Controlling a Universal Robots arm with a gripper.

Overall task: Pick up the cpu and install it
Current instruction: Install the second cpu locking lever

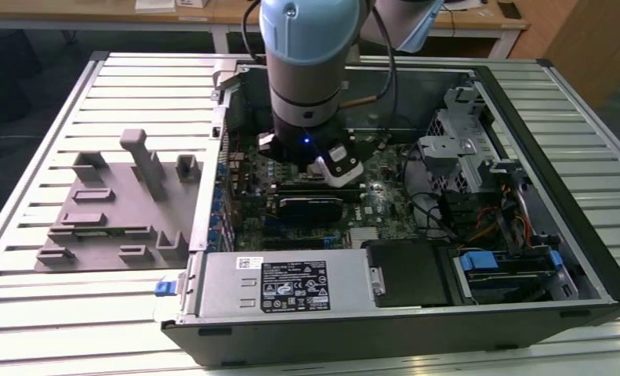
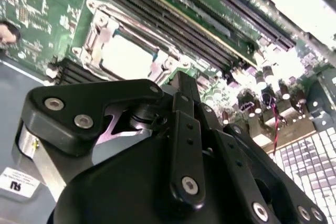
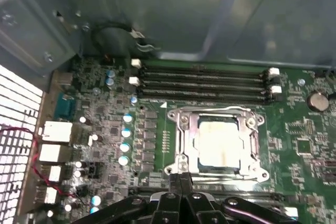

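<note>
1. The arm (image 1: 307,70) reaches down into the open computer case (image 1: 519,196) lying on the slatted table (image 1: 38,305); its gripper (image 1: 336,166) hangs low over the motherboard (image 1: 249,205) in the exterior view.
2. In the first wrist view the gripper (image 3: 181,179) has its fingertips pressed together with nothing between them (empty-handed, plainly); the tips sit just beside the socket frame (image 3: 181,129).
3. And there is the cpu (image 3: 219,142), lying flat inside that metal-framed socket, pale top plate facing up; the second wrist view shows it (image 2: 126,56) too, beyond the black finger linkages (image 2: 184,145).
4. Memory slots (image 3: 205,82) run alongside the socket; the gripper is apart from the chip, not touching it.
5. On the exterior view's left a grey fixture block (image 1: 121,204) rests on the table, well apart from the gripper.
</note>
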